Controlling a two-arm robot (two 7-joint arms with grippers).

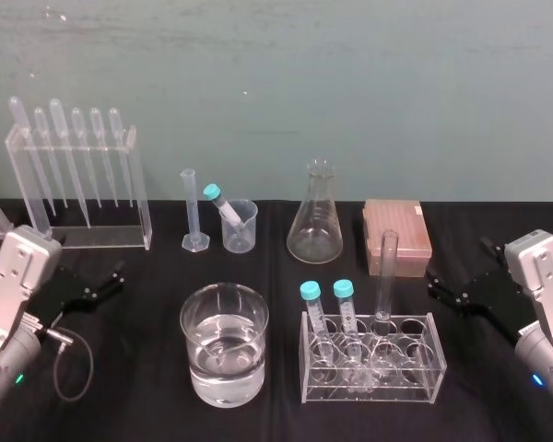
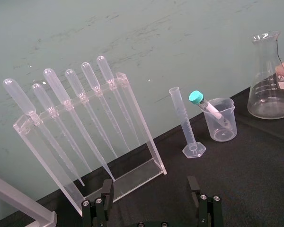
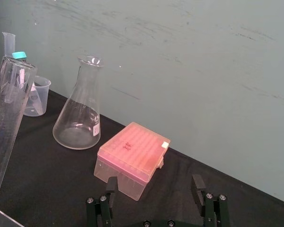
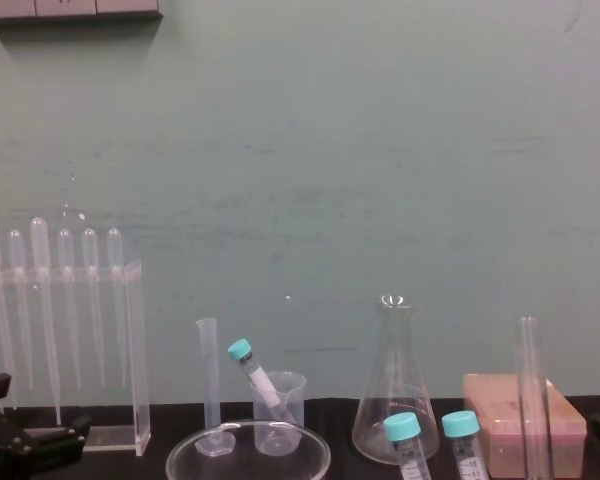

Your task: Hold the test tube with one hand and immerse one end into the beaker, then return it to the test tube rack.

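The test tube (image 1: 386, 276) is standing upright in the test tube rack (image 1: 415, 373), with the beaker (image 1: 240, 227) sitting at its ten o'clock. The right gripper (image 1: 440, 284) is hovering at the tube's three o'clock with fingers spread. The left gripper (image 1: 106, 281) is idling at nine o'clock, also spread. The grasp is not yet begun, so the next move calls for pinching the tube's upper part and lifting it straight up.

I count 6 pipettes (image 1: 77, 124), 3 teal-capped tubes (image 1: 343, 291), 1 test tube (image 1: 386, 276), 2 beakers (image 1: 241, 230), 1 conical flask (image 1: 315, 221), 1 graduated cylinder (image 1: 191, 207), 1 pink box (image 1: 398, 230), 1 pipette rack (image 1: 140, 189) and 1 test tube rack (image 1: 426, 370).
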